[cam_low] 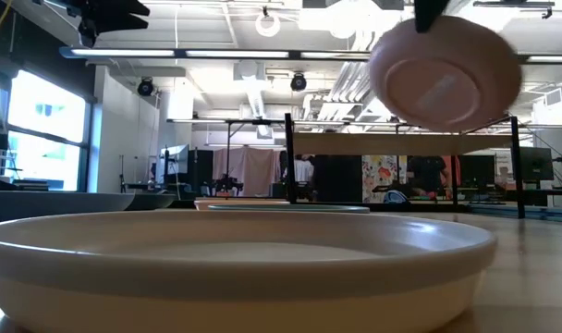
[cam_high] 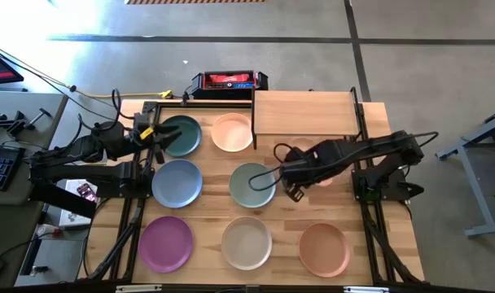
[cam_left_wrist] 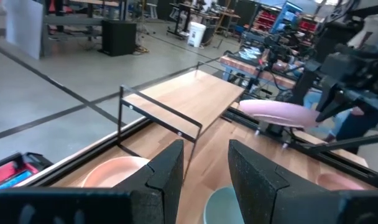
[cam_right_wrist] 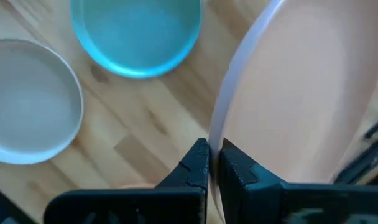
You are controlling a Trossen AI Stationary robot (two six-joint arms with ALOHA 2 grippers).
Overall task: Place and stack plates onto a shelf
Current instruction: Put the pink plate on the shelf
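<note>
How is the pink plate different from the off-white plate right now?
The pink plate hangs in the air, pinched at its rim by the right end effector; the off-white plate lies flat on the table, untouched. The pink plate is tilted, its underside showing in the low view; the off-white plate sits level. Both are round, shallow and rimmed, apparently equal in size.

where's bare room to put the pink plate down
The shelf top is bare, bordered by the peach plate on its left. The right end effector holds the pink plate above the bare table patch below the shelf, right of the teal plate. The left and front of the table are crowded with plates.
</note>
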